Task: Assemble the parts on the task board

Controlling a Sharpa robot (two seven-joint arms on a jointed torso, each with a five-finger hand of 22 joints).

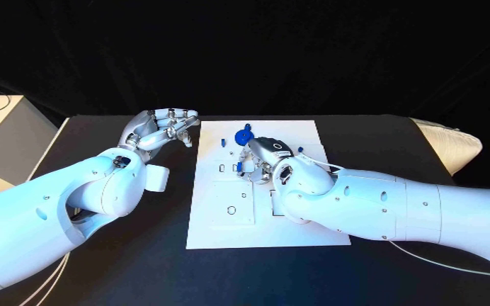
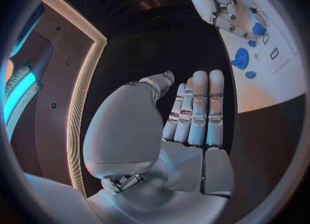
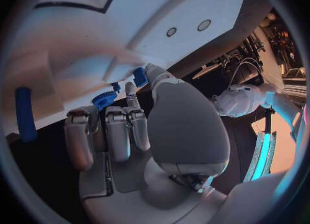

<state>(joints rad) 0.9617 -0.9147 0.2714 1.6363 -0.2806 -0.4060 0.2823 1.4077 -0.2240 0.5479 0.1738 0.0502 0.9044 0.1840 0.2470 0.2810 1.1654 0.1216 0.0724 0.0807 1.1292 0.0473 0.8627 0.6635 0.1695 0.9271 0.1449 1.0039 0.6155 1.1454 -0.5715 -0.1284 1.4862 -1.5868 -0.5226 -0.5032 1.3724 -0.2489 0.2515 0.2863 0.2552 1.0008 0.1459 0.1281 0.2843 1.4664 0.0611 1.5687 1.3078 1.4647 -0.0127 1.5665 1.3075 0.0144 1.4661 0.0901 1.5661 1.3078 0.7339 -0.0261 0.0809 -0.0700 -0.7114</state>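
1 blue part (image 3: 139, 76) pinched by right hand (image 1: 268, 161).

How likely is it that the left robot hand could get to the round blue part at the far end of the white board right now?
Probably yes. The left robot hand hovers open over the black table beside the white board, level with the round blue part. Only a small blue part lies between them; the right robot hand works just nearer, so it might crowd.

A black backdrop (image 1: 245, 37) hangs behind the black table (image 1: 133, 263).
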